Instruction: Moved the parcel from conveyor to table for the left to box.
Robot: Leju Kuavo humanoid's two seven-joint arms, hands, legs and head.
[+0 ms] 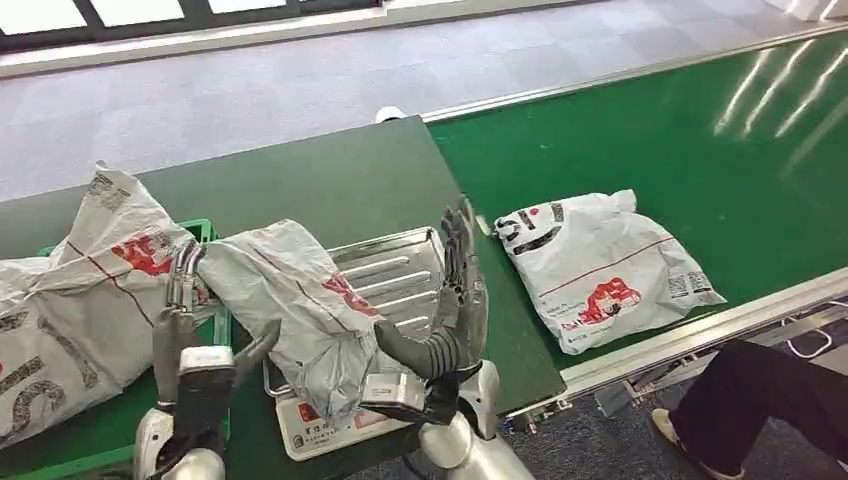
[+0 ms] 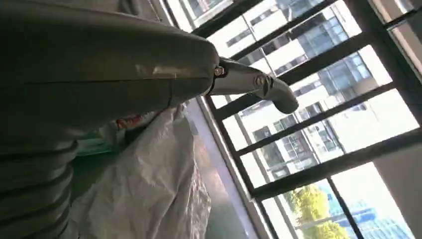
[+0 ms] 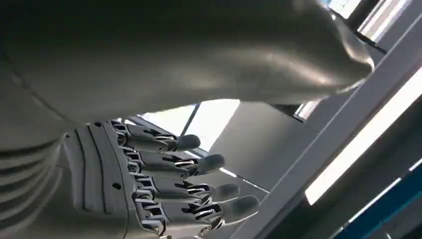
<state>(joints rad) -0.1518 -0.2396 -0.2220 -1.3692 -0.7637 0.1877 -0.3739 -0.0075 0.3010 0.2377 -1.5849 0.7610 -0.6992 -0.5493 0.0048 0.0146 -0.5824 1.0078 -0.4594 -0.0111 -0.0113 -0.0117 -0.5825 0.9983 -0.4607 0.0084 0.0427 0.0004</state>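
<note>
Handover is in hand: parcel (image 1: 300, 300) lies between the spread, empty right hand (image 1: 462, 290) and left hand (image 1: 180, 310), whose grip I cannot tell; boxing next.

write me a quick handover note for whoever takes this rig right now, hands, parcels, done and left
Right hand: open, fingers straight, upright beside the scale, holding nothing.
Left hand: open, raised next to the crumpled grey-white plastic mailer parcel, not clearly gripping it.
That parcel lies over the ribbed metal scale tray on the dark green table: the conveyor-to-table move looks done.
Left: the left hand puts it in the green crate, already piled with bags.
Another flat white mailer parcel waits on the green conveyor belt.
</note>
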